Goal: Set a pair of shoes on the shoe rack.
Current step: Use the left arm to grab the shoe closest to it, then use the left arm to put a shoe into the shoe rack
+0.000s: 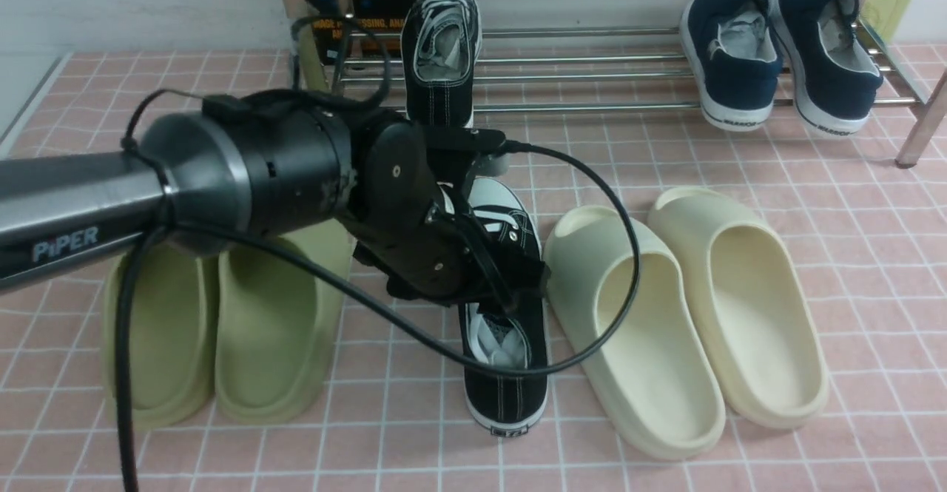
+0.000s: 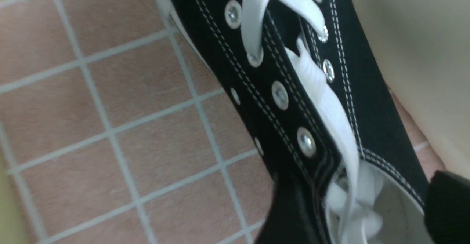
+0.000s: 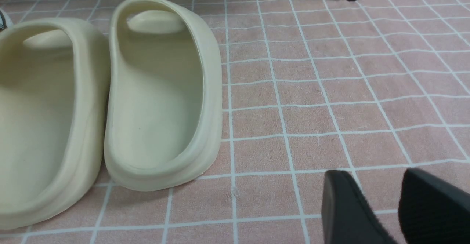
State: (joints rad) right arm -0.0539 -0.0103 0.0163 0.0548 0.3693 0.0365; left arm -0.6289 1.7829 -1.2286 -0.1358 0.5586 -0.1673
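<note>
Sneaker, black canvas, second of pair, on floor between green slides and cream slides, mate on shoe rack; left gripper spread astride its collar, best lowered squarely and closed on both side walls before lifting; right gripper spread, empty.

Pair of green foam slides, front left, side by side, toes away from the camera. Pair of cream foam slides, front right, touching along their inner edges. Pair of navy slip-on shoes with white soles, back right, heels toward the camera. Pink tiled floor with white grout. Black box with orange lettering, back centre-left. White wall behind.
</note>
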